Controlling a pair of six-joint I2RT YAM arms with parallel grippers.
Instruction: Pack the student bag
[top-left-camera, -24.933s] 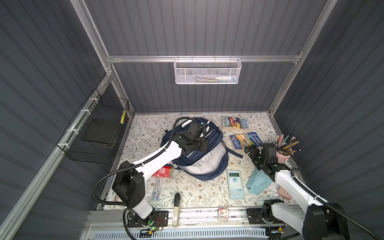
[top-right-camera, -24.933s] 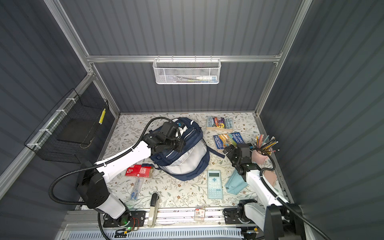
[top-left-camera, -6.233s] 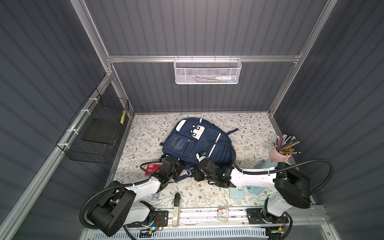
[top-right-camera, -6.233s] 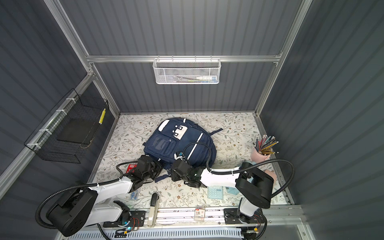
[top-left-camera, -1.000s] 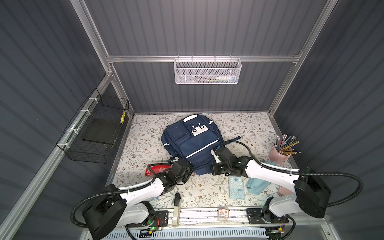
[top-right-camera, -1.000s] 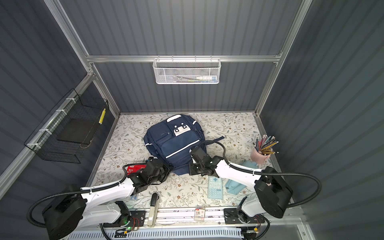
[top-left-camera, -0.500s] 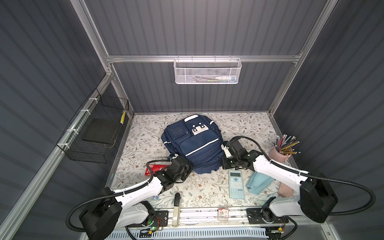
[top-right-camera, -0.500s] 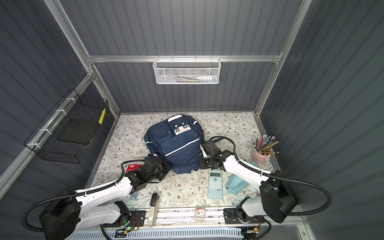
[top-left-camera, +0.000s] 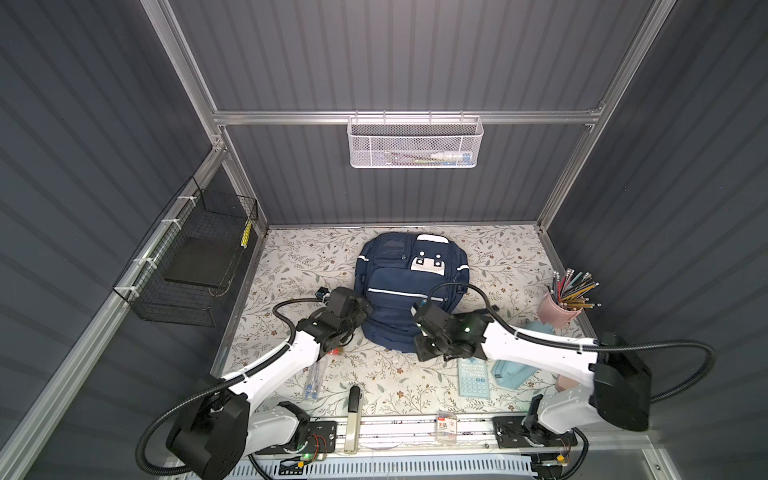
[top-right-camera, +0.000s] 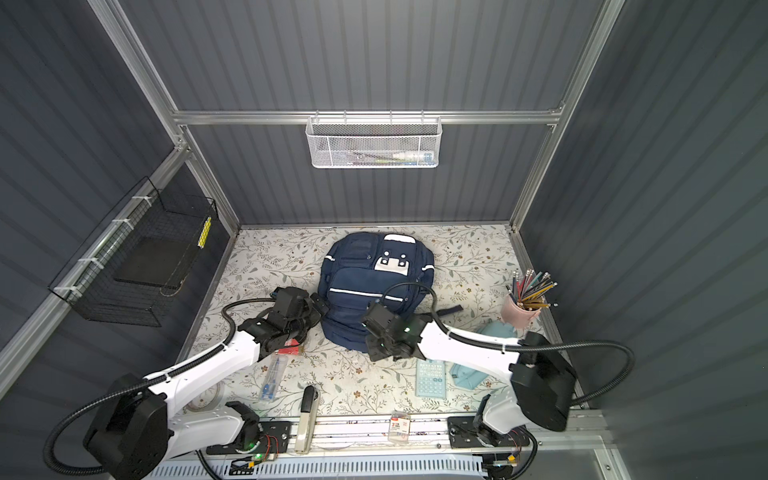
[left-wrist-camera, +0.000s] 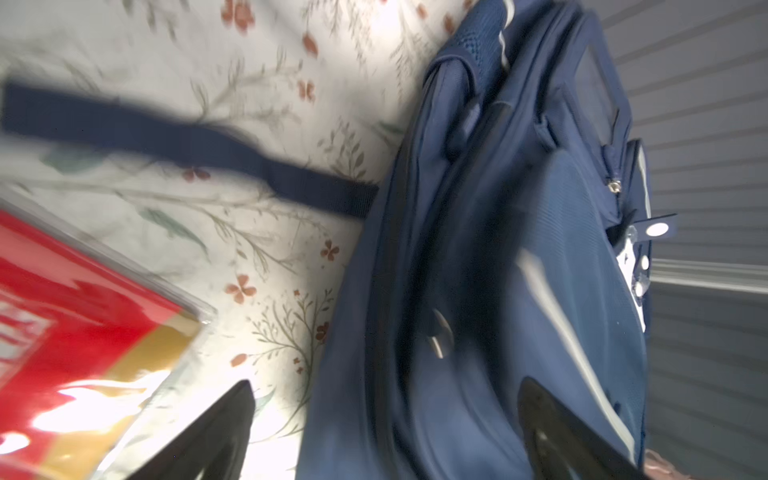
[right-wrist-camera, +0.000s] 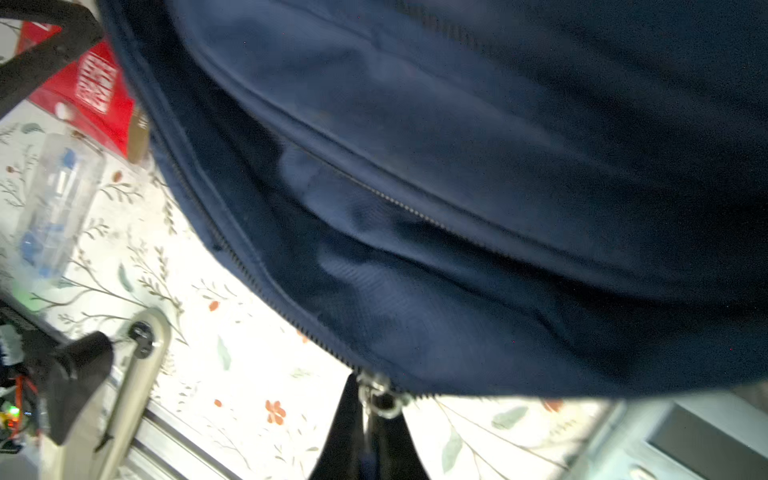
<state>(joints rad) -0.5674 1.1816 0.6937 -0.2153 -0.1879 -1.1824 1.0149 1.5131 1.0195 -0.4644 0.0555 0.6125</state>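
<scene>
Right hand (right-wrist-camera: 365, 415): fingers pressed together, pinching the small metal zip pull (right-wrist-camera: 380, 400) at the lower middle of the wrist frame, evidently to run the zip along its seam.

Left hand (left-wrist-camera: 386, 388): fingers spread wide and gripping nothing. It sits close against the side of the large navy-blue fabric student bag (top-left-camera: 409, 286), probably to steady it.

The bag lies front up, mid-frame in both top views, on the floral-patterned surface (top-left-camera: 291, 266). A pale-green calculator (top-left-camera: 471, 376) and a red packet (left-wrist-camera: 62, 332) lie outside it.
</scene>
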